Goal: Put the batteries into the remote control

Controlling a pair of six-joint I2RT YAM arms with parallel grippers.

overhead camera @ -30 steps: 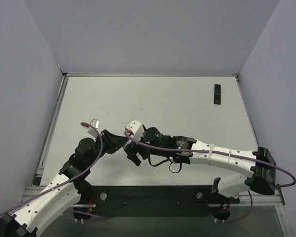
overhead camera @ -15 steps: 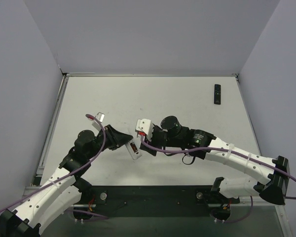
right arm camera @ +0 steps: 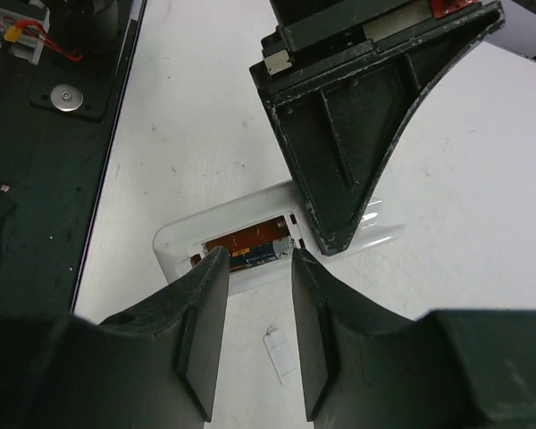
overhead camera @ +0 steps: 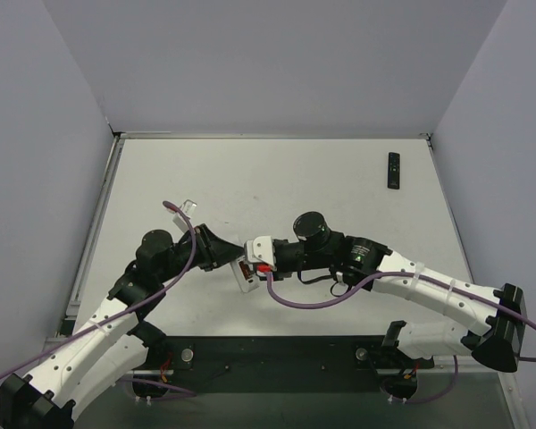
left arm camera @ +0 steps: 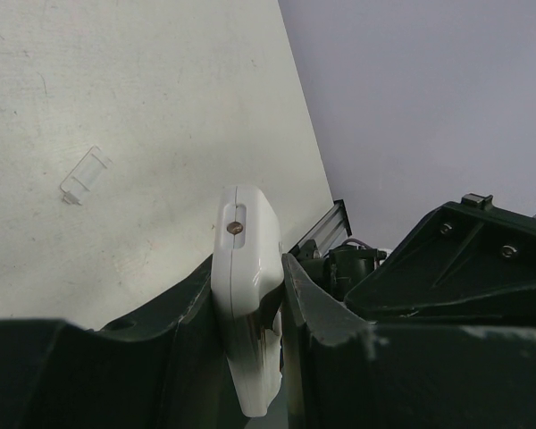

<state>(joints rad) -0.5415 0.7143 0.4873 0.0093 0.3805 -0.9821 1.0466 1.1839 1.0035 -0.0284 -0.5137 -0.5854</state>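
Remote control (right arm camera: 180,243), battery bay open with a battery (right arm camera: 263,257) inside, clamped in left gripper (left arm camera: 250,286); right gripper (right arm camera: 257,268) narrowly apart, straddling the bay.

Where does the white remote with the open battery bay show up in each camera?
Top external: the white remote sits low at centre, in the left hand.
Left wrist: remote at bottom centre, edge-on, clamped between that hand's fingers.
Right wrist: remote at centre, battery bay facing the camera.
Shared landmark: the left hand gripping it.
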